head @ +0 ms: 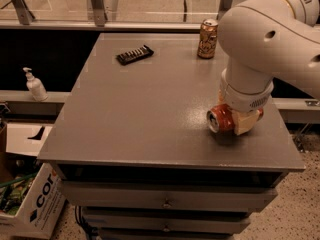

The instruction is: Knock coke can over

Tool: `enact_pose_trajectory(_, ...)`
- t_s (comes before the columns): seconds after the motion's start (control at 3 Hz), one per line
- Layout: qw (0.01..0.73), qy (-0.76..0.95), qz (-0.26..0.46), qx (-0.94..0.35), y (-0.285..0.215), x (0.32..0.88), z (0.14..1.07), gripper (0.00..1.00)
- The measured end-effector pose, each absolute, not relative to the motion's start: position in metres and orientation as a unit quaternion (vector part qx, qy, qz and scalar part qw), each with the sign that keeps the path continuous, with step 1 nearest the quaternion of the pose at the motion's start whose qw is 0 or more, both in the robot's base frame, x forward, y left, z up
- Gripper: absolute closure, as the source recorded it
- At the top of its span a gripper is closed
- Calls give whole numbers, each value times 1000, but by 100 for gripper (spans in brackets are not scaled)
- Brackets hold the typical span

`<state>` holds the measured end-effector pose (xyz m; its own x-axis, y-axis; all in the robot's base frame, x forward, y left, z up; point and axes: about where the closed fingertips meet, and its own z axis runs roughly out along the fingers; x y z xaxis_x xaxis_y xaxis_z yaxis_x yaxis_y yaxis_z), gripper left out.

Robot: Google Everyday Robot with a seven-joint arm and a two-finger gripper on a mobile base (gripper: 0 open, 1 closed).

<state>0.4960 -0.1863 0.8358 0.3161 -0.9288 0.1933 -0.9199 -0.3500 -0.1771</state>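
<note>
The red-orange coke can (220,119) lies on its side near the right front of the grey table (140,114), its silver top facing left toward the camera. My gripper (239,122) comes down from the big white arm (265,39) and is shut on the can's body, with a cream finger (247,124) showing on its near side. The can's far end shows to the right of the gripper.
A gold-brown can (207,39) stands upright at the table's far edge, behind the arm. A black remote-like object (134,54) lies at the far left. A white pump bottle (35,85) sits on a ledge to the left, with a cardboard box (30,204) on the floor.
</note>
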Motion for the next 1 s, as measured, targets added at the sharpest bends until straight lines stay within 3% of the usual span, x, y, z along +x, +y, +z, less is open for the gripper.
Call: enact_pose_trajectory(1.0,4,537,-79,-840,-187,489,835,100)
